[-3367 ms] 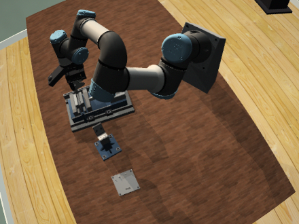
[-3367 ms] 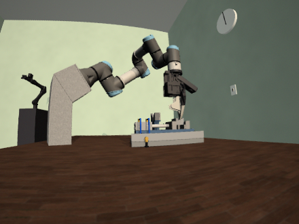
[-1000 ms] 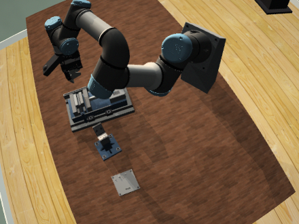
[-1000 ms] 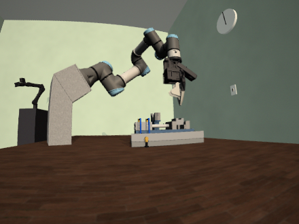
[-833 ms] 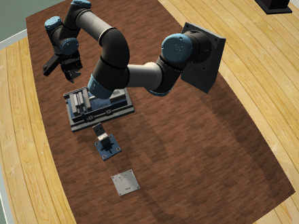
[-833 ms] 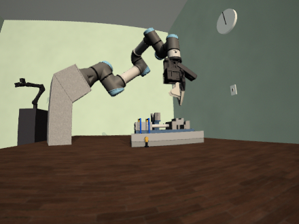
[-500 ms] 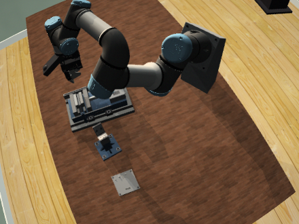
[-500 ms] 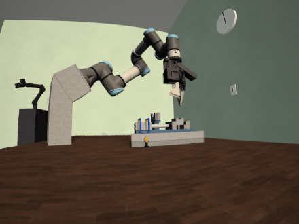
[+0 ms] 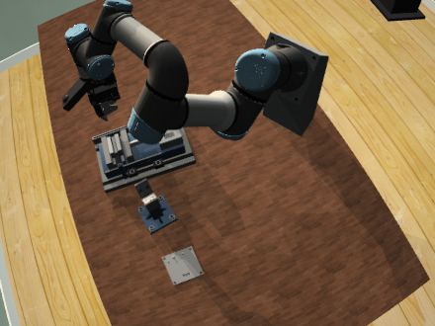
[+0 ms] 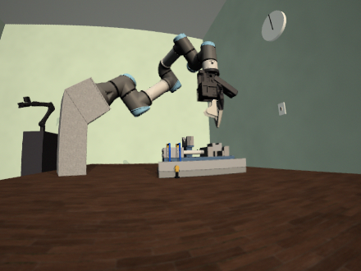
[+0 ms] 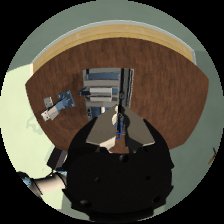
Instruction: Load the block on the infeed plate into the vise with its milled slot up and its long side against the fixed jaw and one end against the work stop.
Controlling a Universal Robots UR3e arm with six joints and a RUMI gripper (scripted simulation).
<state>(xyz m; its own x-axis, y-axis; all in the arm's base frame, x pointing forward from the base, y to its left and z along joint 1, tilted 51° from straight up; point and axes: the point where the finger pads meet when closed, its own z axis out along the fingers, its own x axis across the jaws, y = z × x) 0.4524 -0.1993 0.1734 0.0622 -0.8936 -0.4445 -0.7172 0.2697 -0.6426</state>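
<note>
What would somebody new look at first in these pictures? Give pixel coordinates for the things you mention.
Probably the big bendy arm (image 9: pixel 210 110) (image 10: pixel 157 90), dark and pale with bright blue caps, reaching out from its slanted base. Its claw (image 9: pixel 106 113) (image 10: pixel 216 117) is high above the table, with the chunky metal vise (image 9: pixel 150 175) (image 10: pixel 203 167) below. Next, they might spot the pale square plate (image 9: pixel 183 272) in the top view, or the round clock (image 10: pixel 273 25) high on the green wall.
</note>
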